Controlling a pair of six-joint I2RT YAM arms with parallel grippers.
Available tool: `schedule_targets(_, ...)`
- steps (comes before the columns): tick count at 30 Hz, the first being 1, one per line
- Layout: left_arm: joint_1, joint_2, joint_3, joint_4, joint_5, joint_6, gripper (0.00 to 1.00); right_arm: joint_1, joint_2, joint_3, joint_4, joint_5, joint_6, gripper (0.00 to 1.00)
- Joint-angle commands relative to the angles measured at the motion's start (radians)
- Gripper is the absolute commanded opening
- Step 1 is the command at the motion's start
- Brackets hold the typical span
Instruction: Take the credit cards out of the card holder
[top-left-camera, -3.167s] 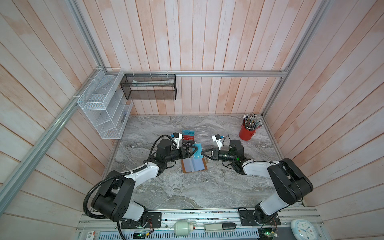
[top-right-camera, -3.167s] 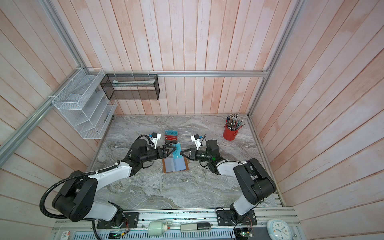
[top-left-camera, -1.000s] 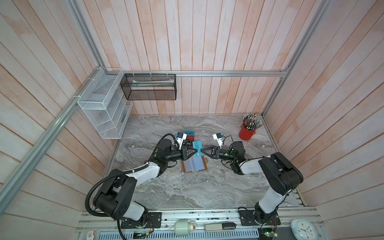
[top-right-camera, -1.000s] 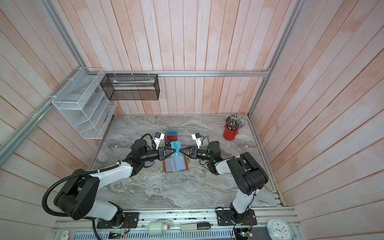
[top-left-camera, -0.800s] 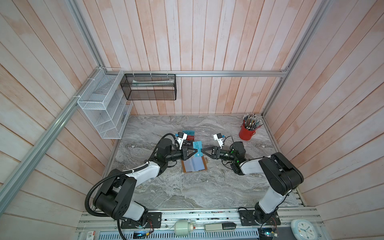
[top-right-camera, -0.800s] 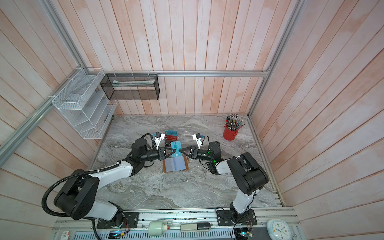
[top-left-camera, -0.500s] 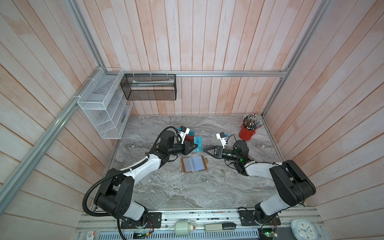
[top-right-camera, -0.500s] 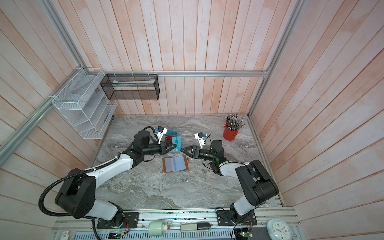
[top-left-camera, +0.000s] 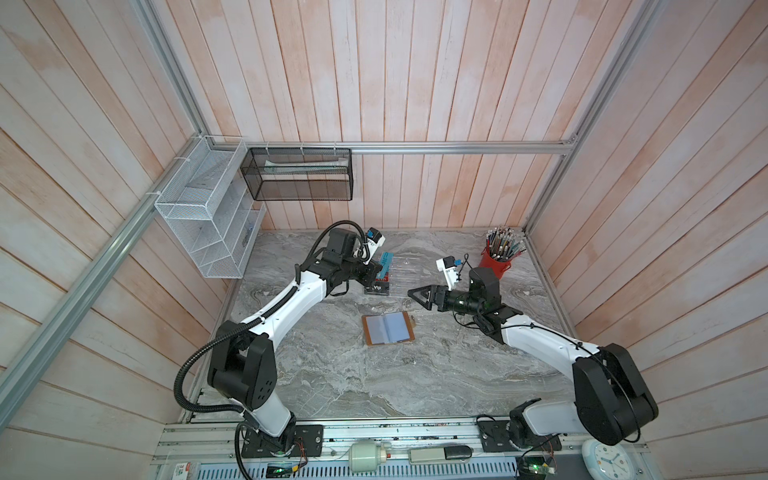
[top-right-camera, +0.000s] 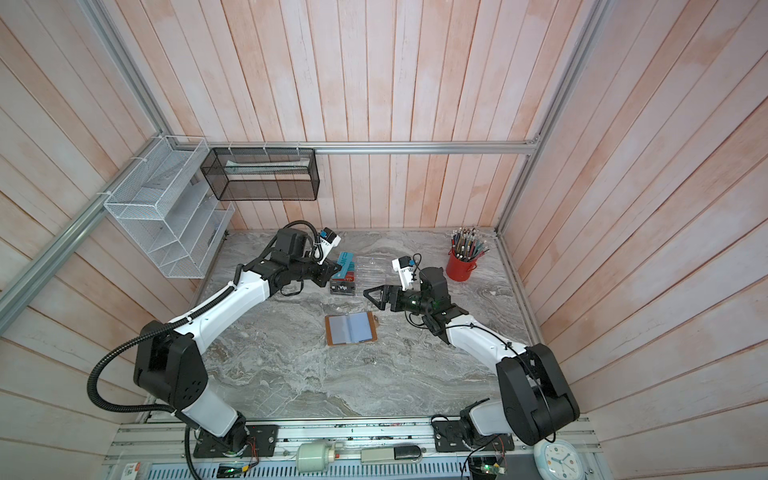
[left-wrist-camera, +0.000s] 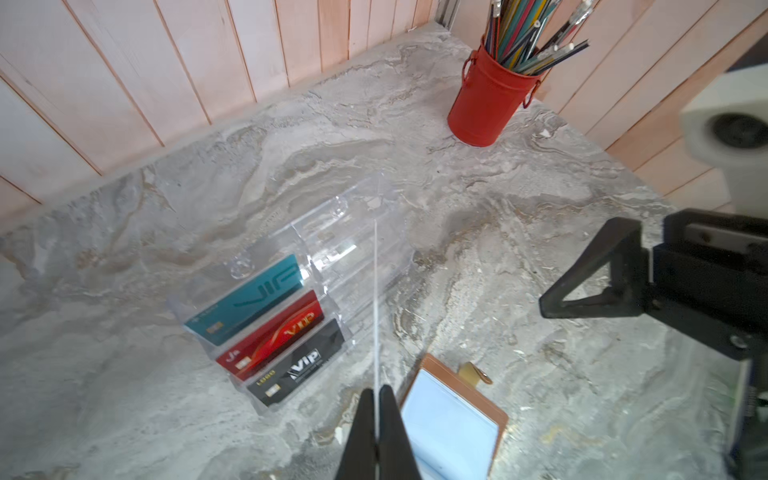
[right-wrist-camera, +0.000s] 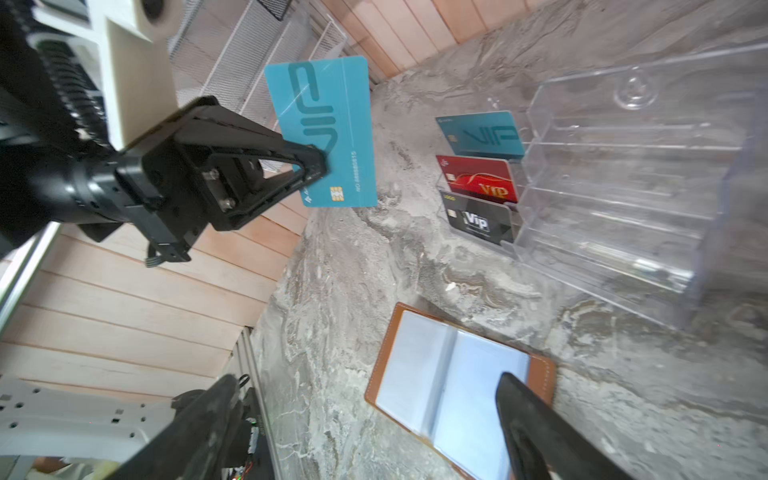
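The card holder (top-left-camera: 388, 328) (top-right-camera: 351, 328) (right-wrist-camera: 415, 365) lies open on the marble table, its clear sleeves up and its snap strap (left-wrist-camera: 473, 372) to one side. My left gripper (top-left-camera: 374, 272) (top-right-camera: 334, 270) (left-wrist-camera: 377, 390) is shut on a teal credit card (top-left-camera: 384, 264) (right-wrist-camera: 328, 133), held upright above the rack's left end. The left wrist view shows that card edge-on. Apart from it, my right gripper (top-left-camera: 417, 295) (top-right-camera: 372, 296) (right-wrist-camera: 365, 384) stands open and empty, above the table just right of the card holder's far edge.
A clear acrylic stepped rack (top-left-camera: 405, 272) (left-wrist-camera: 340, 249) (right-wrist-camera: 623, 166) behind the wallet holds a teal card (left-wrist-camera: 249, 299), a red one (left-wrist-camera: 274, 332) and a black one (left-wrist-camera: 295, 365). A red pot of pencils (top-left-camera: 496, 262) stands at the back right. Wire baskets (top-left-camera: 203, 224) hang on the left wall.
A second ago both grippers met at the teal card over the wallet. The right gripper has let go, opened and drawn back right. The left has carried the card back towards the rack.
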Motion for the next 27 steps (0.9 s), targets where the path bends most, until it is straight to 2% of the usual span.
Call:
schedule_targets(1,0.001,0.054,0.079,-0.148,-0.108,0.256,0.00,-0.006,-0.004,0.055,-0.180,0.125,-0.098,0.98)
schedule_targets(9,0.000,0.130,0.140,-0.227,-0.211,0.627,0.00,0.004,0.011,0.104,-0.248,0.205,-0.138,0.98)
schedule_targets(14,0.000,0.171,0.197,-0.217,-0.250,0.775,0.00,0.050,0.054,0.169,-0.324,0.305,-0.195,0.98)
schedule_targets(22,-0.002,0.250,0.296,-0.237,-0.281,1.013,0.00,0.057,0.118,0.227,-0.333,0.310,-0.192,0.98)
schedule_targets(27,0.003,0.303,0.343,-0.264,-0.287,1.087,0.00,0.056,0.148,0.266,-0.337,0.356,-0.187,0.98)
